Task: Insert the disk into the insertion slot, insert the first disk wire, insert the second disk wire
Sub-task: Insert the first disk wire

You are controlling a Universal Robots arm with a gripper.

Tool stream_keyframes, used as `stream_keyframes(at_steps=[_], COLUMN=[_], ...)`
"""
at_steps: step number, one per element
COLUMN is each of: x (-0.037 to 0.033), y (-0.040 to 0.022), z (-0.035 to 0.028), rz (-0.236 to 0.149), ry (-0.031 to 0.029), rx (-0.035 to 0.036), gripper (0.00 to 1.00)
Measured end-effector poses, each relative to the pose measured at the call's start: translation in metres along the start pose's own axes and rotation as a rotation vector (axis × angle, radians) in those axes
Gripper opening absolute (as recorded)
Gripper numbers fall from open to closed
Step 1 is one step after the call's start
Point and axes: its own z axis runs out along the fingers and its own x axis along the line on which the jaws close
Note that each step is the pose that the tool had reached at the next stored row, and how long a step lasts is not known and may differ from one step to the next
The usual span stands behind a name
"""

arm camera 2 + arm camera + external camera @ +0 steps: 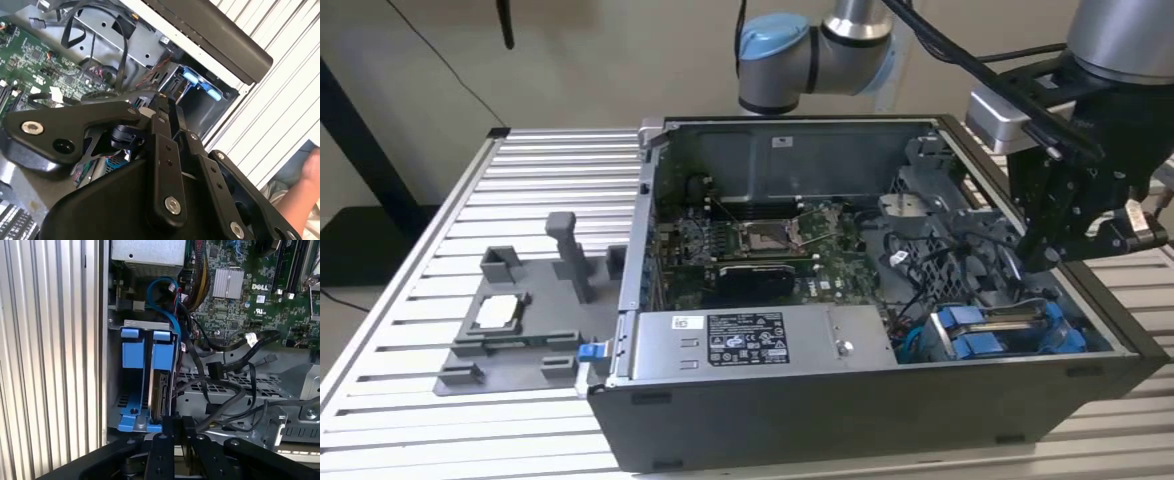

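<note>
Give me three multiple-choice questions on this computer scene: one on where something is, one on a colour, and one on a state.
1. Where is the disk? A on the floor; B in the slot; C on a chair.
2. The disk's carrier frame is: A red; B yellow; C blue.
3. The computer case is: A open; B closed; C wrapped.

Answers: 1 B, it stands edge-on in the cage, close to the gripper. 2 C, blue plastic borders it. 3 A, the motherboard lies exposed.
</note>
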Motion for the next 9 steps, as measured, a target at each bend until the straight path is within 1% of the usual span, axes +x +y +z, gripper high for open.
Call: stream_keyframes(at_steps=[1,2,3,4,7,9], x=[0.0001,0.0002,0.0004,0.0005,0.0008,0.0009], y=[-0.0023,-0.0044,-0.0065,-0.0082,-0.0118,-0.0126], z=[0.0005,0.0010,0.0015,0.0021,0.0043,0.0055], rz=[0.000,0.000,0.000,0.000,0.002,0.007], ry=[0.0021,0.0038,0.0054,0.0067,0.0096,0.0125], rx=[-0.0120,-0.0220,-0.0311,-0.0373,-0.0489,-0.0543], gripper=[0.19,0.19,0.19,0.19,0.19,0.19])
